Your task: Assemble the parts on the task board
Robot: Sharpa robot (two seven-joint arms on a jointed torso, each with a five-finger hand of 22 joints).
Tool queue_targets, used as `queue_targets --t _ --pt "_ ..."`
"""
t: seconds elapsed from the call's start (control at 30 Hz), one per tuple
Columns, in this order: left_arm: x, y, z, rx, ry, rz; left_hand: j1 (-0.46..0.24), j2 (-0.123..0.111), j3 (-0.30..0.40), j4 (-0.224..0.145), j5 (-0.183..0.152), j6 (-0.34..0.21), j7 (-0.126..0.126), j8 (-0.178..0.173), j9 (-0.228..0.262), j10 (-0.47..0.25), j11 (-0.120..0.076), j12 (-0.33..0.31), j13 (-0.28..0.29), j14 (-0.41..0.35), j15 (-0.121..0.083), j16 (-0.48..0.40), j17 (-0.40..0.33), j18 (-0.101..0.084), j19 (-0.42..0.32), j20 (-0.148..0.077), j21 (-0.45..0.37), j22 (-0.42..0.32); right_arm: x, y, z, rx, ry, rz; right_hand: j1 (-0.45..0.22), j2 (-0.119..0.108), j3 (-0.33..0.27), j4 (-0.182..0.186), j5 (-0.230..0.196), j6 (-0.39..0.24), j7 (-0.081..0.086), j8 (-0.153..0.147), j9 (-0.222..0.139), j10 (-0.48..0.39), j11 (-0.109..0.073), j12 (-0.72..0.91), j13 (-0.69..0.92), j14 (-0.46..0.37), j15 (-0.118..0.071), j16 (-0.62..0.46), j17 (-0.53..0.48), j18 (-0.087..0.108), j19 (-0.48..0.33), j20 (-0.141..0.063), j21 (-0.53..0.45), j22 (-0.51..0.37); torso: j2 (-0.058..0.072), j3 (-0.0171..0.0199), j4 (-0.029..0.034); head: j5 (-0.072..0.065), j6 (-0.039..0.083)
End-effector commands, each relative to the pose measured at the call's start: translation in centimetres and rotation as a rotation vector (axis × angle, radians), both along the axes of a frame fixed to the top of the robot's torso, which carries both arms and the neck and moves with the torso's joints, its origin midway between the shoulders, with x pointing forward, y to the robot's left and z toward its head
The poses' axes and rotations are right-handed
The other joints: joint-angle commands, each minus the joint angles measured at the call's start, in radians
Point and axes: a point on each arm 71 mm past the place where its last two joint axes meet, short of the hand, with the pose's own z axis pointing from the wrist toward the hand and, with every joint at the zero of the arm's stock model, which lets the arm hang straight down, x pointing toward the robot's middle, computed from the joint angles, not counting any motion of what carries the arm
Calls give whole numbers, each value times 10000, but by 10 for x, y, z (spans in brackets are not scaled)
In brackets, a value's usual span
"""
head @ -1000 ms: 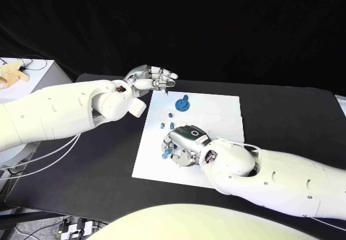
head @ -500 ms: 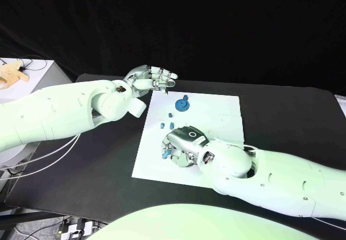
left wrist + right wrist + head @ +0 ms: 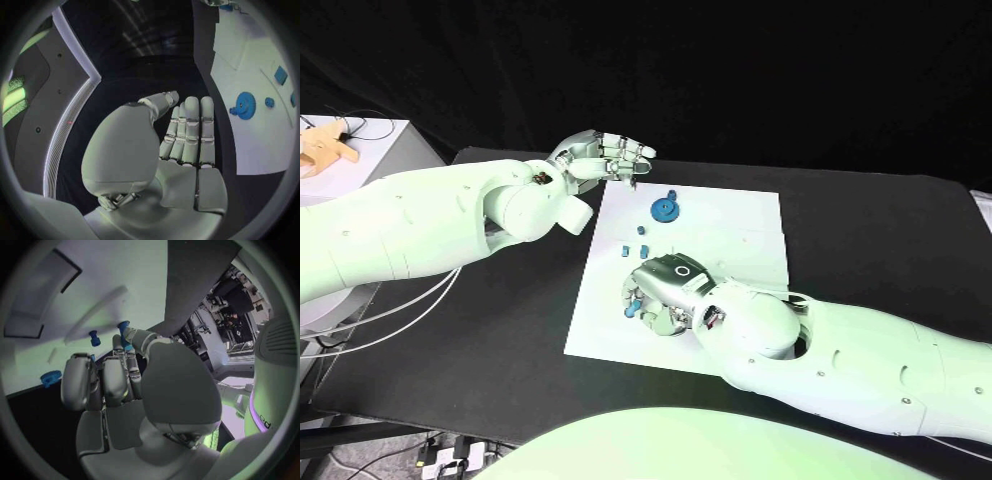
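Note:
The white task board (image 3: 733, 225) lies mid-table. A blue gear (image 3: 666, 208) and a small blue peg (image 3: 672, 192) stand near its far edge, with several small blue parts (image 3: 643, 246) just nearer. My right hand (image 3: 669, 290) hovers fingers-down over the board's near left part. Its thumb and a finger pinch a small blue part (image 3: 635, 308), which also appears at the fingertips in the right wrist view (image 3: 124, 330). My left hand (image 3: 603, 155) hovers off the board's far left corner, fingers straight and holding nothing (image 3: 184, 130). The left wrist view shows the gear (image 3: 245, 104) beside it.
A white stand (image 3: 372, 140) with a beige object (image 3: 326, 145) sits at the far left, off the black table (image 3: 877, 220). In the right wrist view another blue peg (image 3: 94, 337) and the gear (image 3: 50, 377) lie on the board near my fingers.
My right hand and forearm have edged slightly toward the board's left side, the blue part staying at the fingertips. The left hand has not moved.

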Motion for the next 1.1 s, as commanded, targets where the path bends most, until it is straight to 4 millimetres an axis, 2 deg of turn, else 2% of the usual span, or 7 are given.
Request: queue_targets --t 0.03,0.17,0.3,0.53,0.93,1.0,1.1 --pt "-1 -2 1 -88 -8 -173 -6 95 -64 -1 19 -55 35 33 -14 -54 -14 51 -16 -24 43 19 -17 154 -18 60 -29 -10 -1 1 -3 -333 -72 148 -106 74 73 -83 53 -184 122 -44 499 228 -238 -176 0 39 24 19 11 -3 58 -14 -179 1099 -4 3 -7 -7 2" --pt "-1 -2 1 -87 -4 -175 -6 95 -64 -1 19 -55 35 33 -14 -54 -14 51 -16 -24 43 19 -17 154 -18 60 -29 -10 -1 2 -4 -209 60 323 -599 -424 -39 39 21 -952 330 -531 324 -554 63 -689 -152 -307 292 -476 -713 154 -325 195 -1214 719 -3 5 -10 -1 2" --pt "0 -2 1 -85 -4 -171 -6 95 -64 -1 19 -55 35 33 -14 -54 -14 51 -16 -24 43 19 -17 154 -18 60 -29 -10 -2 4 -5 -116 284 430 -709 -650 -209 67 -136 -1377 359 -826 211 -1037 159 -823 -271 -531 390 -644 -1006 256 -562 302 -1810 500 -3 5 -5 -47 2" --pt "0 -3 1 -92 0 -195 -17 99 -74 5 20 -78 37 63 -19 -74 -11 68 -22 -29 46 26 -17 154 -18 64 -40 -19 -3 5 -6 -15 655 469 -564 -638 -428 -1 -124 -1628 306 -1038 124 -1485 242 -775 -331 -722 455 -745 -1251 347 -736 398 -2320 308 0 12 -8 -53 2" --pt "-1 -2 0 -81 24 -196 -17 99 -74 5 20 -78 37 63 -19 -74 -11 68 -22 -29 46 26 -17 154 -18 64 -40 -19 0 0 -6 203 611 227 -536 -615 -475 -7 -62 -1636 380 -1067 110 -1571 254 -741 -335 -751 464 -742 -1289 371 -767 414 -2444 261 1 24 -3 -64 2" --pt "-1 -2 0 -80 29 -200 -17 99 -74 5 20 -78 37 63 -19 -74 -11 68 -22 -29 46 26 -17 154 -18 64 -40 -19 1 -1 -5 328 556 174 -495 -616 -614 -19 -44 -1703 371 -1138 78 -1814 293 -732 -349 -837 497 -799 -1421 446 -907 442 -2905 78 0 25 -2 -70 2" --pt "-1 -1 0 -79 34 -204 -17 99 -74 5 20 -78 37 63 -19 -74 -11 68 -22 -29 46 26 -17 154 -18 64 -40 -19 2 -3 -3 626 427 87 -272 -504 -1177 -34 -9 -1939 370 -1349 -28 -2482 408 -707 -353 -1056 593 -889 -1688 567 -1159 527 -3744 -276 1 21 -2 -79 2"
